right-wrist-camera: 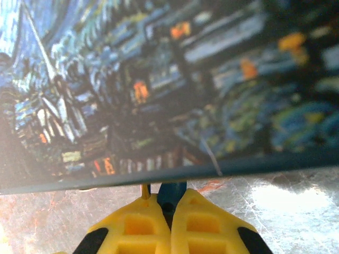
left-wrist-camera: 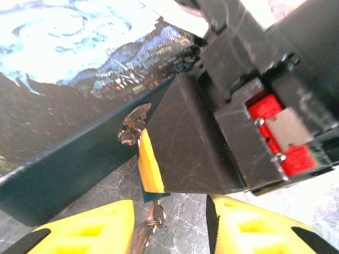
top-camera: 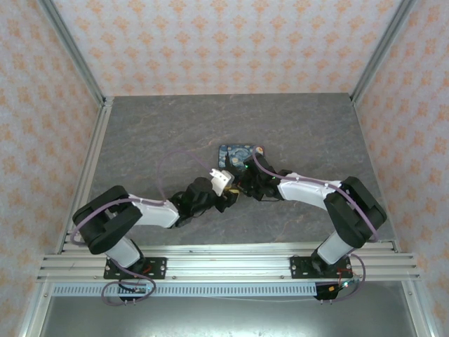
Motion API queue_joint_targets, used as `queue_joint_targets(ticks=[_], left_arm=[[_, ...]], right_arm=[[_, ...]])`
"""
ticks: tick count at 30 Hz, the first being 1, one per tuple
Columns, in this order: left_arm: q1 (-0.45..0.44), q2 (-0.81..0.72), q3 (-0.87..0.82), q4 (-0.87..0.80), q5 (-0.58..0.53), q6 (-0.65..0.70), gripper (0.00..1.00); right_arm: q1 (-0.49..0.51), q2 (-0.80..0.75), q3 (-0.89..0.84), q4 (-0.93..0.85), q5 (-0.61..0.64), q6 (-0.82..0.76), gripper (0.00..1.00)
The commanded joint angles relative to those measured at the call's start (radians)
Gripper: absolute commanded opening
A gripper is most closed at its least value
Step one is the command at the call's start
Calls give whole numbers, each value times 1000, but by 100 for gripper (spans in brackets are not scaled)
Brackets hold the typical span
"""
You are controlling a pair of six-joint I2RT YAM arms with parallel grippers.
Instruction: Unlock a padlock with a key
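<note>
Though mostly hidden, padlock (right-wrist-camera: 170,193): tiny, teal-blue, at the front wall of the painted tin (right-wrist-camera: 159,79), just under the lid edge; in the left wrist view, a teal corner visible below the yellow pad (left-wrist-camera: 150,165) of the right finger
key (left-wrist-camera: 150,225): thin pale metal on a small ring, hanging below the padlock toward the table (left-wrist-camera: 186,207); seated in the keyhole or merely dangling, cannot tell
right gripper (right-wrist-camera: 170,203): clamped on the padlock, both yellow fingertips pressed against it
left gripper (left-wrist-camera: 169,228): jaws apart, one yellow finger on each side of the key, neither seen touching it
hasp (left-wrist-camera: 135,123): small silvery fitting on the tin's front wall, just above the pinched padlock
handling of padlock: judged light, rigid and smooth-skinned; likely to twist in the pinch under turning torque, so best held flat across its two broad faces, keyhole end left free
handling of key: judged very light, stiff yet thin enough to bend, slick and prone to swivel on its ring; best taken across the flat bow close to the ring, not on the shank
caution: firm but modest squeeze, slow turning only, since easy to flick out of the fingers or skew in the lock
</note>
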Motion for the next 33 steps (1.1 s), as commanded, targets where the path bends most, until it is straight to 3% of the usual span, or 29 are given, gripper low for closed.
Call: queue_joint_targets(ticks=[1,5,11,23,33], left_arm=[[45,-47,-18,-70,69,-35,41],[83,-51,-32,-103,149,-53,40],[86,4,-30,-103,170,-77,38],[86,9,41,-201,32,-170,32],[86,-52,9,-193,-35,-219,32]], right_arm=[[0,-7,-19,-74,31,23,0],[0,-17,-22,-71,29,27,0],[0,-34,-33,-49,20,13,0],[-20,-104,-38,-123,5,-231,0],[-110,-127,-112,-4,-124,-245,0]])
